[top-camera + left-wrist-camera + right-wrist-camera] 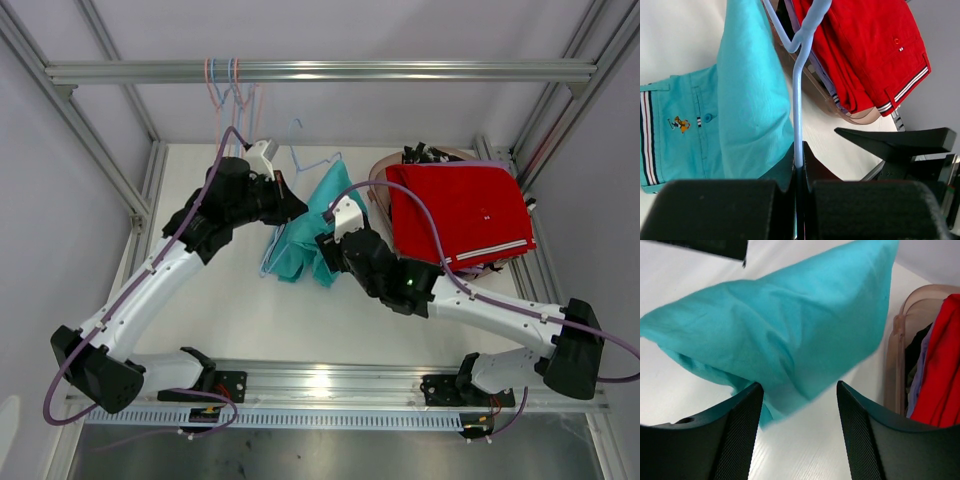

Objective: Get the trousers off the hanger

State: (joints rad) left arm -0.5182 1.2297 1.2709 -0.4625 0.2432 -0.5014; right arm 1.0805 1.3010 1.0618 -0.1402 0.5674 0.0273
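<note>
Left claw (799,167) pinches the hanger (797,100), right claw (800,425) gapes; teal trousers (790,335) just ahead could snag if tugged sideways

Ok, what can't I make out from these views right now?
- Top view: the arms cover where the teal trousers meet the blue hanger.
- Left wrist: past the shut left pincer, the hanger runs off the top edge.
- Right wrist: the trousers' near edge is blurred above the open right pincer.
- All views: the red trousers mostly hide the clothes beneath them.
</note>
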